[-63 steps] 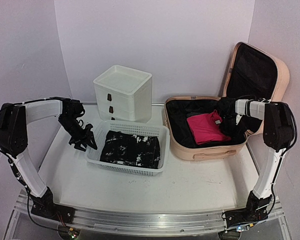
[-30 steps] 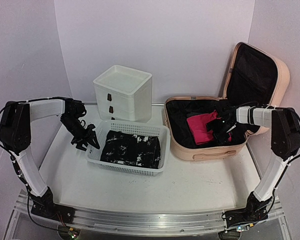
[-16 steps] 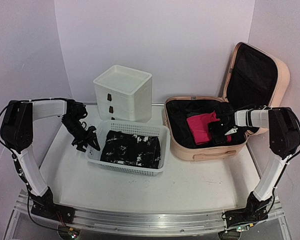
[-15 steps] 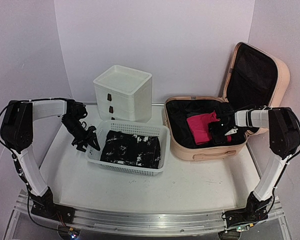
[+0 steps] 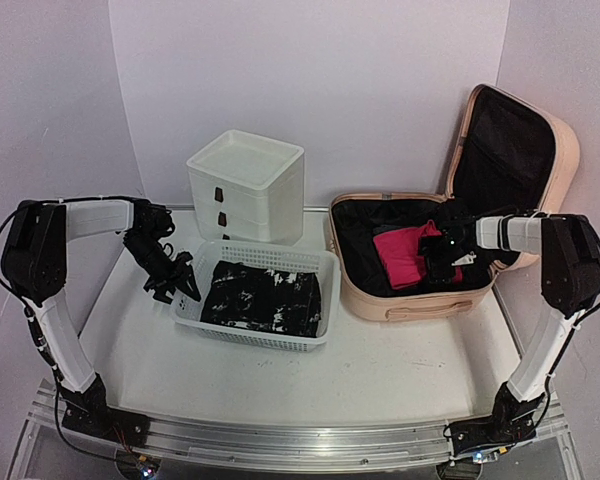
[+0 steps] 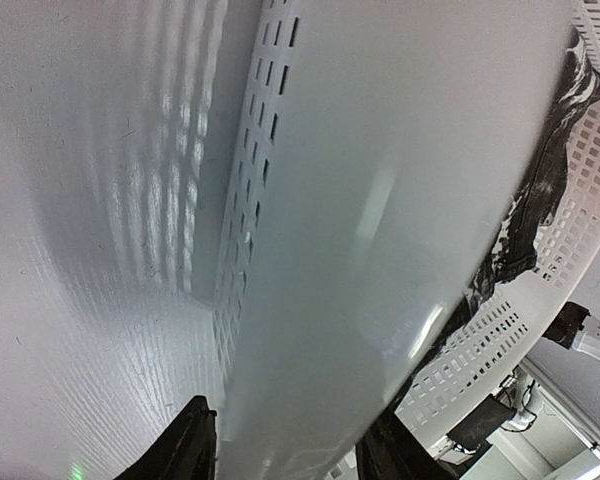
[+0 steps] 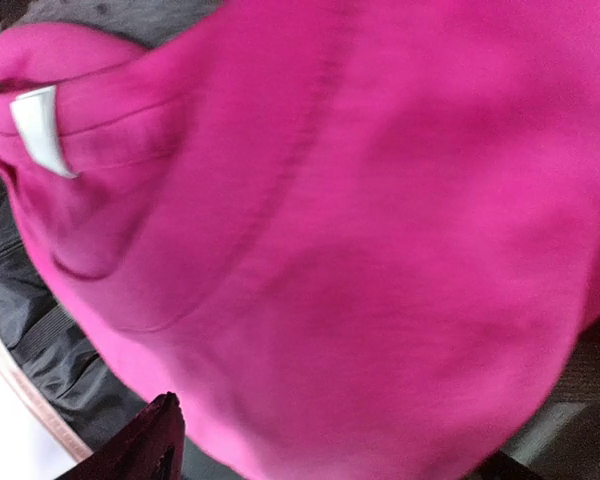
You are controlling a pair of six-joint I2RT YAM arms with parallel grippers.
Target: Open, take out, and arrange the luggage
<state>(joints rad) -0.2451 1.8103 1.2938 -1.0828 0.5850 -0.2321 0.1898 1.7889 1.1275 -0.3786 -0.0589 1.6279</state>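
Observation:
The luggage (image 5: 410, 298), a peach-pink hard-shell suitcase, lies open at the right with its lid (image 5: 520, 150) standing upright. A folded pink garment (image 5: 402, 258) rests on dark clothes inside it. My right gripper (image 5: 442, 250) is down in the suitcase at the garment's right edge. In the right wrist view the pink cloth (image 7: 360, 230) fills the gap between the widely spread jaws of my right gripper (image 7: 325, 440). My left gripper (image 5: 176, 285) sits at the left end of the white mesh basket (image 5: 315, 340). The basket rim (image 6: 380, 200) fills the space between its fingers (image 6: 192, 445).
The basket holds a black-and-white patterned garment (image 5: 262, 298). A white plastic drawer box (image 5: 246, 185) stands behind it near the back wall. The walls close in on the left, the right and behind. The bare white tabletop (image 5: 310, 390) stretches in front of basket and suitcase.
My right gripper moved leftward onto the pink garment, which is now bunched up, then shifted slightly back to the right. The left gripper stayed at the basket's end.

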